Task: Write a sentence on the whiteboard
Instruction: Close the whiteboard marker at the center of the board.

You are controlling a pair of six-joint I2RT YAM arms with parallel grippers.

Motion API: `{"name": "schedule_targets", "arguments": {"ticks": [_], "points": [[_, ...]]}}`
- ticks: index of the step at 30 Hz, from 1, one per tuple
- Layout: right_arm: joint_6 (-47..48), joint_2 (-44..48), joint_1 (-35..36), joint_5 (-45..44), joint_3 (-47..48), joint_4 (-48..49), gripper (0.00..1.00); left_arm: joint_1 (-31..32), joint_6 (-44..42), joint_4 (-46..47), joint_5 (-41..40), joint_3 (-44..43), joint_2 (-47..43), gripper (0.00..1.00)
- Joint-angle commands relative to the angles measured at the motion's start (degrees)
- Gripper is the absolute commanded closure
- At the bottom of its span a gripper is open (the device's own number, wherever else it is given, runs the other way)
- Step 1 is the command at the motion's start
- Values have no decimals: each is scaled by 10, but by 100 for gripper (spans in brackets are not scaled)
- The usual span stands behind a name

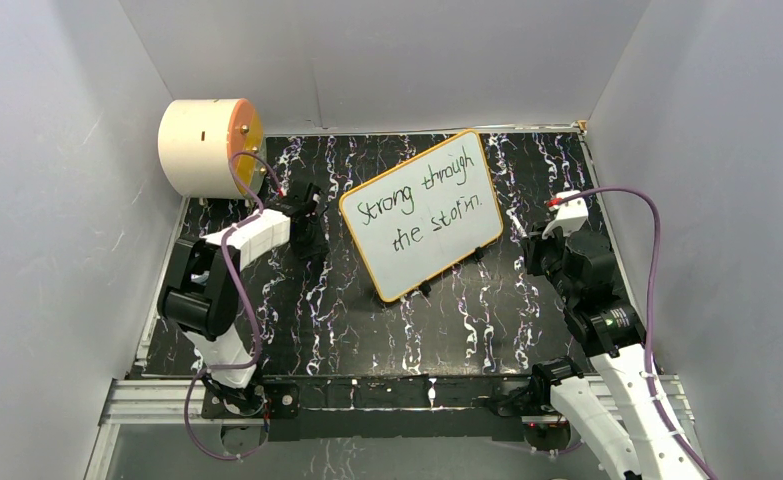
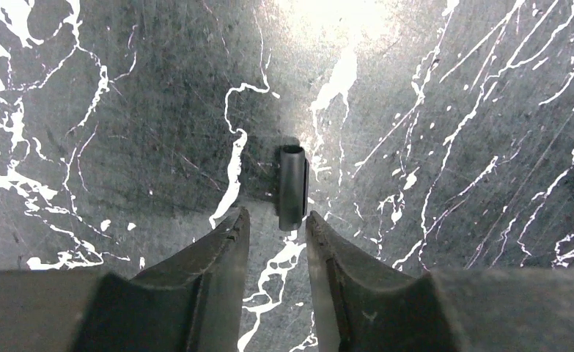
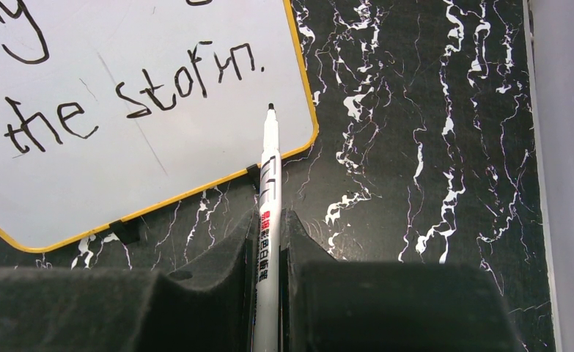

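Top external: whiteboard [image 1: 422, 264] sits askew mid-table, btwn the two arms, small black feet along its near edge. Text reads "Strong through the storm." w/ full stop, so the sentence looks complete and the writing step is prob. done.

Right wrist: right gripper [image 3: 267, 217] is pressed tight on the marker [image 3: 269, 176]. Barrel runs straight out btwn the pads, cap off. Bare tip lines up w/ the board's lower-right area, below the full stop. Can't tell if it's touching or lifted.

Left wrist: left gripper [image 2: 276, 218] is low over the black marbled table [image 2: 108, 110], jaws part-spread. Small black cap [image 2: 293, 183] lies flat, near end btwn the tips. It's close to one pad w/ a gap on the other side, so not pinched as far as I can see.

Judgement: task approx. finished. Remaining work is likely tidy-up: grab cap, recap marker, set it down. Cap is small & round and may roll when squeezed.
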State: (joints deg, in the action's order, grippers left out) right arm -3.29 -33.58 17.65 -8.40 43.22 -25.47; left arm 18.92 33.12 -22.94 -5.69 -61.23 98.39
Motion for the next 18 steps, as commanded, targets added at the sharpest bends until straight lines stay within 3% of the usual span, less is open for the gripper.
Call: {"name": "schedule_targets", "arguments": {"ticks": [1, 18], "points": [[-7, 3, 0, 4, -3, 32, 100, 5, 3, -12, -19, -24, 9, 70], [-7, 1, 0, 7, -4, 33, 100, 6, 3, -15, -18, -36, 63, 78]]}}
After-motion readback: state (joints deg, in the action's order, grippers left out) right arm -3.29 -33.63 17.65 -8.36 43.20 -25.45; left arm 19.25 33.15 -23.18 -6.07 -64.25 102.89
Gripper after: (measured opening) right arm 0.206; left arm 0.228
